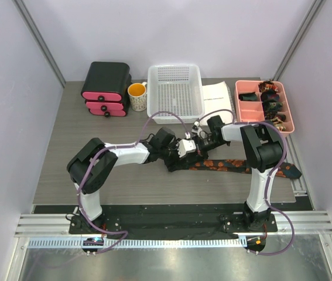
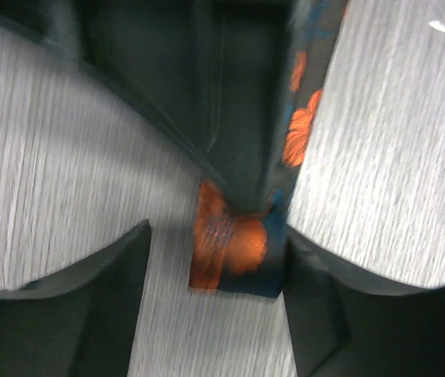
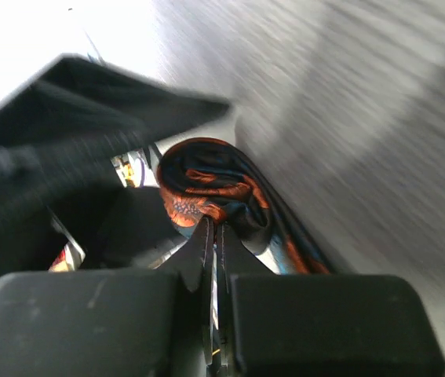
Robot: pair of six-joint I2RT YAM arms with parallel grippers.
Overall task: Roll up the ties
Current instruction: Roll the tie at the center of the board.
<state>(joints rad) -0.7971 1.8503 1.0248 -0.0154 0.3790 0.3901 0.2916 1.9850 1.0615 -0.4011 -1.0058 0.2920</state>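
Tie (image 1: pixel 230 165) lying flat on the worktop (image 1: pixel 95 170), its coiled end (image 2: pixel 234 247) at 9 o'clock, loose length running toward 3 o'clock. Left tool (image 2: pixel 216 236) wide, straddling the coil; right tool (image 3: pixel 213 229) closed, tips against the coil. Rolled ties (image 1: pixel 273 105) in pink tray (image 1: pixel 246 111) at 1 o'clock.

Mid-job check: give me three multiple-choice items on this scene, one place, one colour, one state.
1. Where does the pink tray sit? A far right of the table; B near left; C centre.
2. What colour is the plastic basket? A blue; B white; C green.
3. How is the right gripper? A wide open; B out of view; C shut.
Answers: A, it lies at the table's far right edge; B, its mesh is white; C, its jaws meet at the tie coil.
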